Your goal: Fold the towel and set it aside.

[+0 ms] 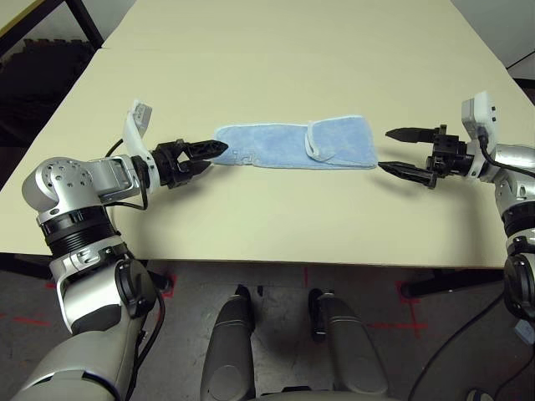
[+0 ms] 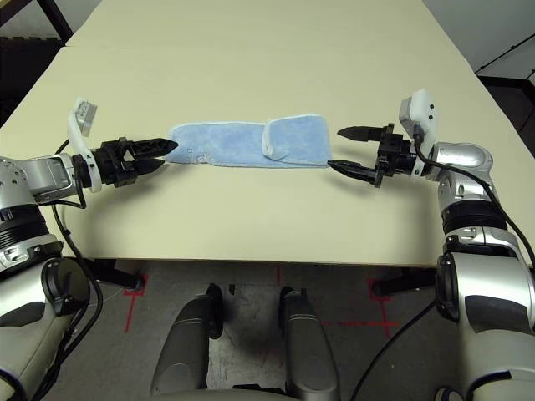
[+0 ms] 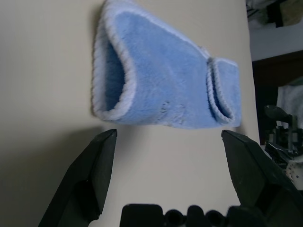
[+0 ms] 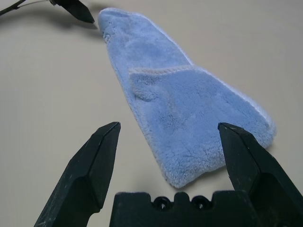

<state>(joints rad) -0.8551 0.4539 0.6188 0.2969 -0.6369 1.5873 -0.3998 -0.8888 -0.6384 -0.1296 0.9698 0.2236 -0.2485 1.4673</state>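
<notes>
Head view: the towel [image 1: 294,144] lies folded in a long strip on the table [image 1: 276,58], between the 2 grippers. The left gripper [image 1: 214,157] is at its left end, fingers apart, holding nothing. The right gripper [image 1: 390,150] gapes just off its right end, empty.

Left wrist view: fingers [image 3: 92,165] wide, towel just beyond.

Right wrist view: fingers [image 4: 94,163] wide, towel ahead between them

No text could be read; the towel [image 1: 292,144] carried a small dark embroidered mark near its left end, but its letters were illegible.
</notes>
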